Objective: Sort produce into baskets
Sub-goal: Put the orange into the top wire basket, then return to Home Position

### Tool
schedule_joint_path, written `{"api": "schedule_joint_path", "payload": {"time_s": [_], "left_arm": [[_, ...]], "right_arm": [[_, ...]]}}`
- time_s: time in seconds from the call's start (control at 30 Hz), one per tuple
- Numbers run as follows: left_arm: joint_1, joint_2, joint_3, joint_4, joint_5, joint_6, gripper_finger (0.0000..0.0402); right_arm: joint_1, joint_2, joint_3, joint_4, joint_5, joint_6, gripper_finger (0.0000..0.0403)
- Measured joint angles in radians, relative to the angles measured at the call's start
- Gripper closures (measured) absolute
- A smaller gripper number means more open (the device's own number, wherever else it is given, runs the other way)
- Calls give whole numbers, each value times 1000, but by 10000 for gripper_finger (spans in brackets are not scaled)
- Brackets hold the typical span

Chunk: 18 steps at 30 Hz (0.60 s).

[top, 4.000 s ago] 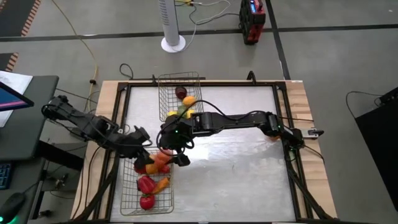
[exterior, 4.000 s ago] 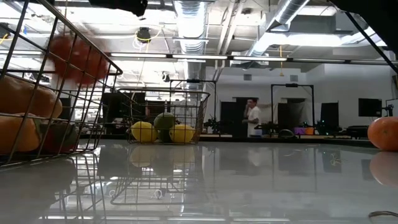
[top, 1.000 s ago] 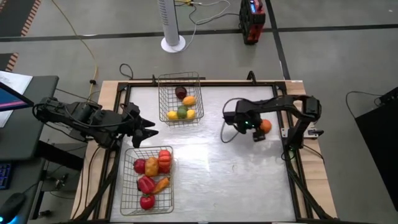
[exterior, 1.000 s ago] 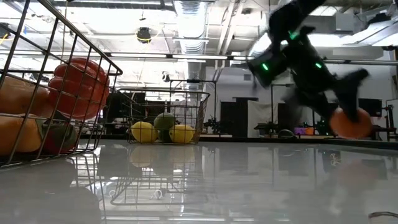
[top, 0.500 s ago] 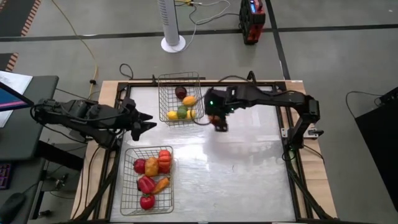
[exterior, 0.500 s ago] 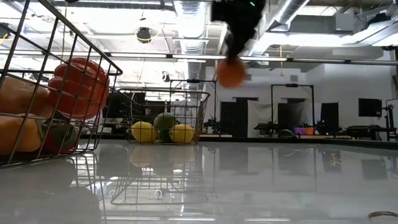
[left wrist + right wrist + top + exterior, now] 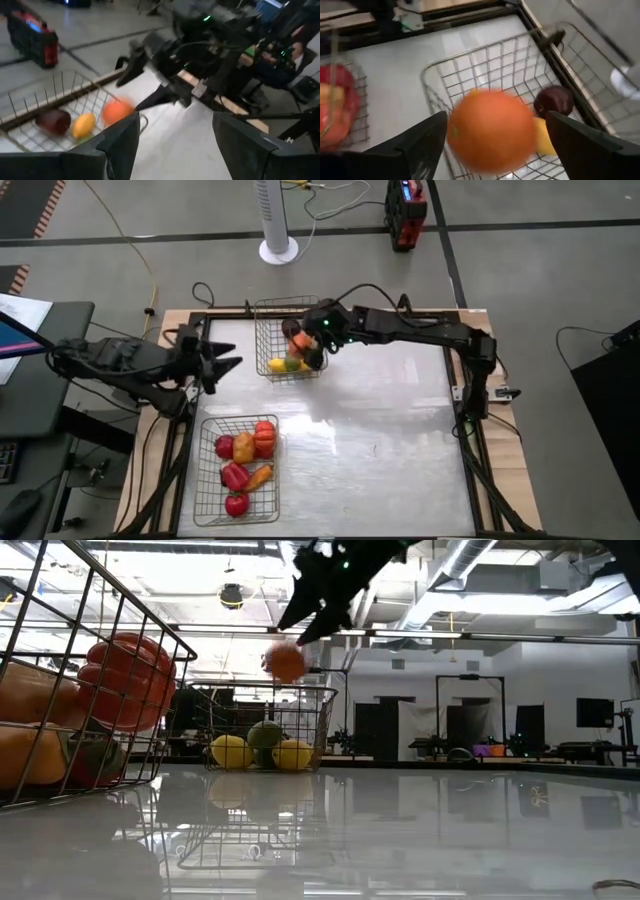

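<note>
My right gripper [image 7: 312, 350] hangs open over the far wire basket [image 7: 268, 330]. A round orange fruit [image 7: 286, 662] is in the air just below its fingertips and above the basket; it shows blurred between the spread fingers in the right wrist view [image 7: 492, 131] and in the left wrist view [image 7: 117, 111]. In that basket lie a dark maroon fruit [image 7: 554, 101], yellow fruits [image 7: 230, 751] and a green one [image 7: 264, 736]. My left gripper [image 7: 230, 365] is open and empty at the table's left edge, between the two baskets.
The near wire basket [image 7: 205, 480] at the front left holds red peppers [image 7: 264, 435], orange pieces and other produce. A black frame [image 7: 455, 370] runs around the table.
My right gripper has carried the orange fruit from the table's right side up and toward the left and far edge, to over the far basket. The orange now shows a little below the fingertips. My left gripper has drifted slightly toward the far edge.
</note>
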Motion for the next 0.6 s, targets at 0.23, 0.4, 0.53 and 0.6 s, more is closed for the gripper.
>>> {"api": "schedule_joint_path", "payload": {"time_s": [0.23,0.4,0.53,0.6], "left_arm": [[-2,-123,-155,142,19,86,163],[-3,-207,-304,256,25,70,163],[-3,-292,-445,374,21,37,164],[-2,-333,-505,429,16,32,164]], "right_arm": [[-41,39,35,-2,-44,75,11],[-69,-22,33,-74,-39,141,26],[-83,-110,-43,-47,-2,148,34],[-82,-163,-106,5,6,150,38]]}}
